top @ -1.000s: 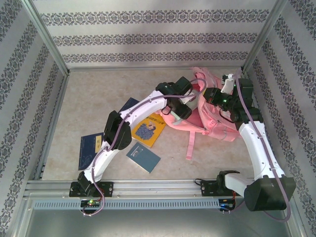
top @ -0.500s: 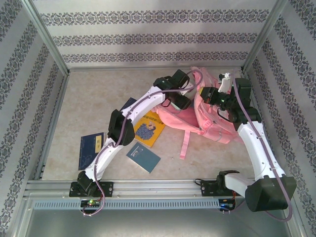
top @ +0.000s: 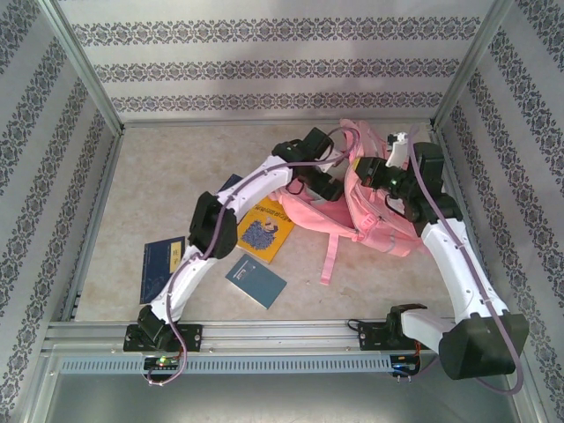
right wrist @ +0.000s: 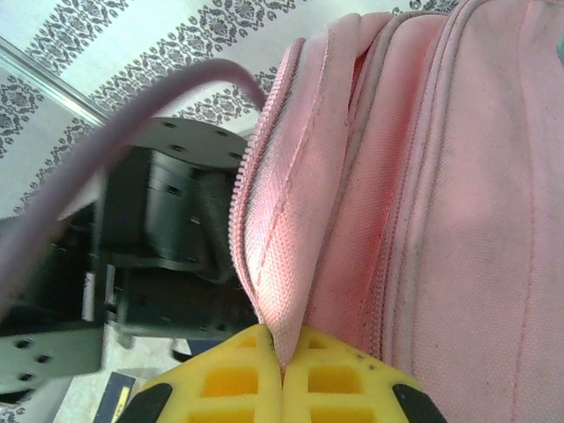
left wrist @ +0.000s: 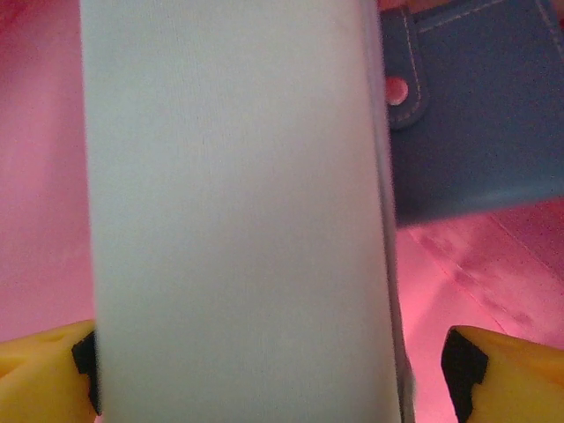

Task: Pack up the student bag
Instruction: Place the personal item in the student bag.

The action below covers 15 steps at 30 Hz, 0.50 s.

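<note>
- Nearest the arm bases, a small teal-blue hardback book (top: 256,281) lies flat on the mottled beige table (top: 159,167). A dark blue book (top: 162,267) lies to its left, well apart. The pale marks on both covers are too small to read.
- Just beyond them, a yellow book with a blue-grey picture on its cover (top: 267,232) lies partly under the left arm (top: 251,187). The corner of another dark blue book (top: 231,186) shows past the arm's far side.
- The large pink fabric student bag (top: 374,225) lies on the right half of the table, beside the yellow book. One pink strap (top: 330,257) trails toward the near edge.
- The left arm stretches low and diagonally from its base to the student bag's left end.
- In its wrist view, the left gripper (left wrist: 275,374) has its yellow fingers (left wrist: 44,374) spread wide with a flat, pale grey-green oblong thing (left wrist: 238,203) between them. One pad touches it and a sliver of pink shows beside the other, so it is not clamped.
- Pink fabric surrounds that pale thing. A dark blue pouch with pale stitching and a pink snap (left wrist: 480,132) sits beyond it against the pink.
- The right arm (top: 458,264) rises along the right side and bends in over the student bag.
- The right gripper (right wrist: 284,363) is pinched closed on the edge of the bag's opening, beside the pink zip teeth (right wrist: 251,167).
</note>
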Each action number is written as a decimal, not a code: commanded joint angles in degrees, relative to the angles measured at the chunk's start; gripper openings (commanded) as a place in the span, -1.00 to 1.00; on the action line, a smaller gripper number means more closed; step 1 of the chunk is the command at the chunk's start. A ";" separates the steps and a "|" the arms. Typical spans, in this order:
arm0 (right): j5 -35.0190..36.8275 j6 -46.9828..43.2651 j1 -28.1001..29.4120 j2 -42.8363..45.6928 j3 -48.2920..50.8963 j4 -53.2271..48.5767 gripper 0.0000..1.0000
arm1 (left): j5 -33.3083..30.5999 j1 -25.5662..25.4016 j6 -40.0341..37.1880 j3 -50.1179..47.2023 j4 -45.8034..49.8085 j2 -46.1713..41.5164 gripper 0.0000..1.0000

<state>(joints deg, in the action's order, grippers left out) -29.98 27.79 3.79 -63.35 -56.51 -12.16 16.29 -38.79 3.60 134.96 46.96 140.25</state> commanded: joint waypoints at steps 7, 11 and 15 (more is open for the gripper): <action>11.57 -1.16 2.86 8.44 7.91 4.65 -1.00 | -6.96 9.17 17.11 -21.64 -8.88 -19.82 0.91; 12.74 -0.53 3.59 11.02 10.78 4.22 -1.00 | -6.61 11.71 19.64 -17.86 -1.42 -13.85 0.89; 13.36 0.17 3.70 11.85 12.98 3.88 -1.00 | 3.72 11.72 21.46 -18.24 -2.89 -9.45 0.80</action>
<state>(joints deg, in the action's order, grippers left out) -20.84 27.97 7.40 -52.36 -44.95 -9.56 13.50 -26.11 21.32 117.27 40.69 126.98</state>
